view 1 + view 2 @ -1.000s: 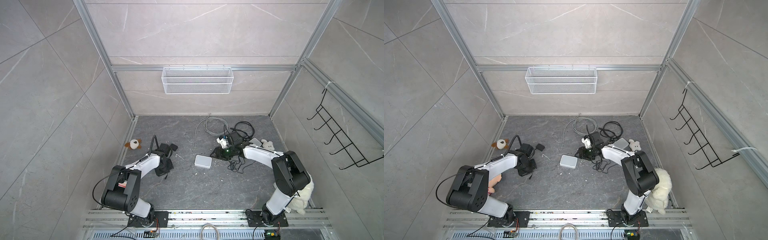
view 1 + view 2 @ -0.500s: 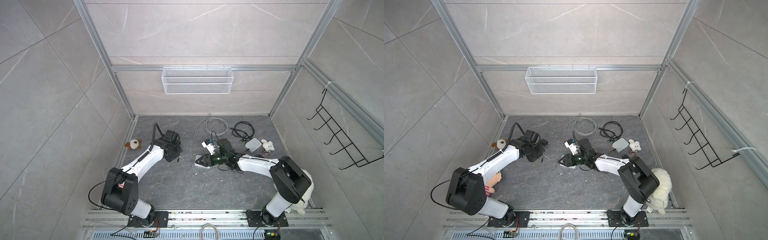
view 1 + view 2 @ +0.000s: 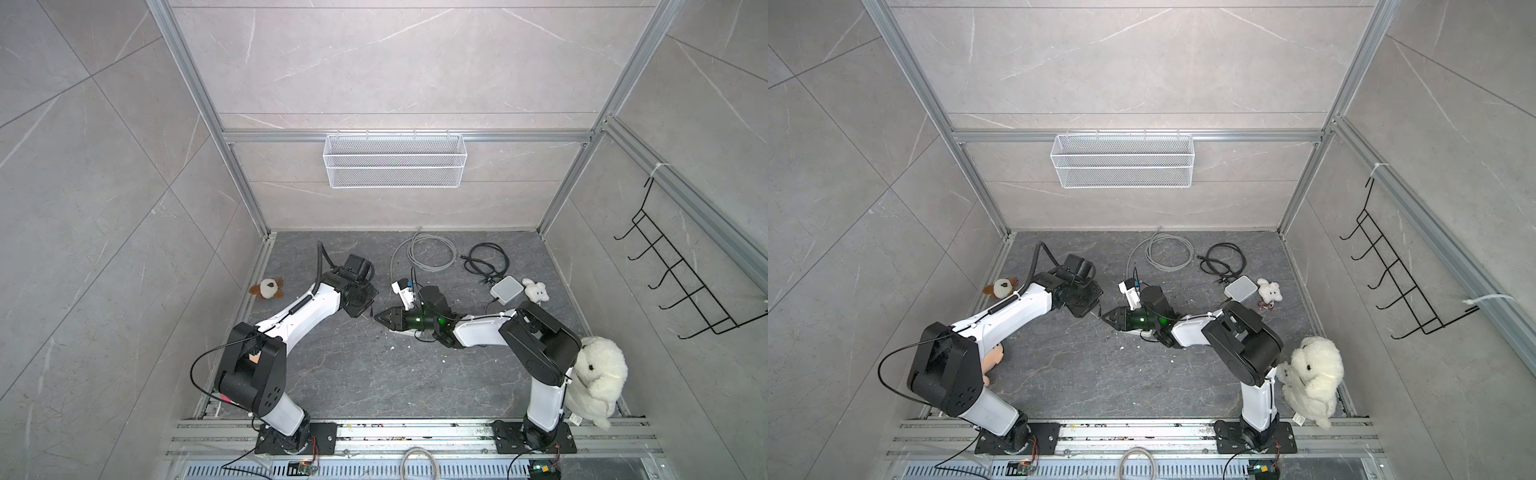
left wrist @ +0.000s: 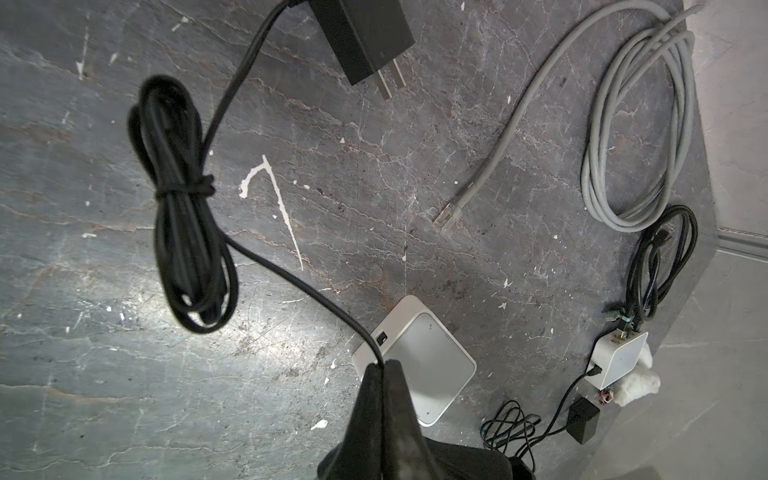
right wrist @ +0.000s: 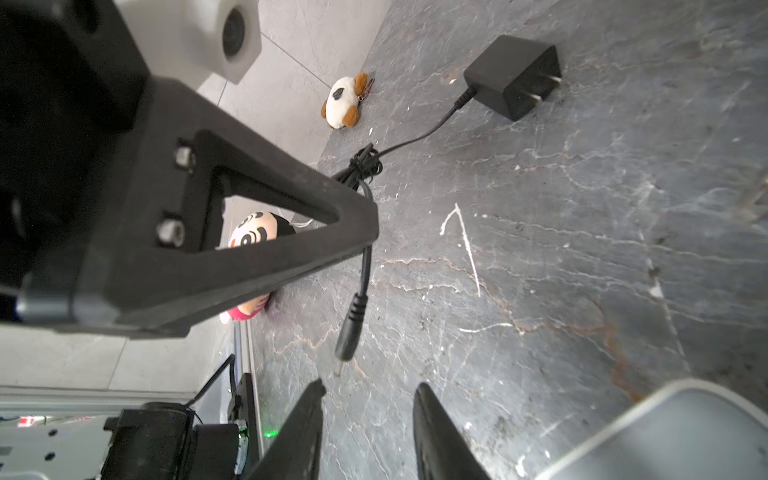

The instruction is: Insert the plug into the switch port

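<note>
My left gripper (image 4: 384, 365) is shut on a thin black cable just behind its barrel plug (image 5: 351, 328), which hangs free below the left fingers (image 5: 249, 232). The cable runs back to a tied bundle (image 4: 187, 232) and a black wall adapter (image 4: 361, 37). The white square switch (image 4: 424, 365) lies flat under that gripper, a dark port (image 4: 381, 337) on its side. My right gripper (image 5: 369, 388) is open and holds nothing, its tips just short of the plug, with the switch (image 5: 673, 436) beside it. In both top views the two grippers (image 3: 368, 311) (image 3: 378, 319) nearly meet mid-floor.
A second white box (image 3: 506, 289) with cables plugged in sits at the back right beside a small white plush (image 3: 536, 291). Grey (image 3: 424, 253) and black (image 3: 486, 259) cable coils lie at the back. A brown plush (image 3: 267, 288) lies left, a large white plush (image 3: 594, 374) right.
My right gripper has swung left over the middle switch, its jaws narrowing. My left gripper has carried the cable towards the centre, up to the right gripper.
</note>
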You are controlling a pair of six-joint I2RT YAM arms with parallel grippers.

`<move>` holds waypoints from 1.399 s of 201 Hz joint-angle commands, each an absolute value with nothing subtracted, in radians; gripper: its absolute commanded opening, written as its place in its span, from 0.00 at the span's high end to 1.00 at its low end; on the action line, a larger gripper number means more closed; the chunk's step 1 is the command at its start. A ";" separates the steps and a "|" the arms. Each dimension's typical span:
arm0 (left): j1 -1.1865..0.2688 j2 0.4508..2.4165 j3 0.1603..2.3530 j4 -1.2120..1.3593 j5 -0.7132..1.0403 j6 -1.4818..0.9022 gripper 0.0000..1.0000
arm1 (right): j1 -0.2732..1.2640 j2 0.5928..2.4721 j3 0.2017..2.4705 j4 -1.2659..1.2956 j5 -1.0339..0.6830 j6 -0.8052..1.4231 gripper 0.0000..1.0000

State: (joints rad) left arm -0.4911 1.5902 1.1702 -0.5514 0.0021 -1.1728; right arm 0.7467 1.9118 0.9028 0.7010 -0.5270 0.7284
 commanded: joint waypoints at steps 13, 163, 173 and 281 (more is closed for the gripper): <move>-0.497 1.597 1.204 -0.543 -0.014 -1.202 1.00 | 0.761 1.935 0.952 0.727 -0.521 0.749 0.62; -0.492 1.571 1.179 -0.520 -0.026 -1.172 1.00 | 0.779 2.013 1.064 0.585 -0.525 0.740 0.86; -0.491 1.575 1.187 -0.531 -0.023 -1.159 1.00 | 0.779 2.008 1.065 0.572 -0.523 0.731 0.87; -0.353 1.618 1.333 -0.761 0.356 0.070 0.57 | 0.768 1.877 1.214 -0.071 -0.699 0.238 0.86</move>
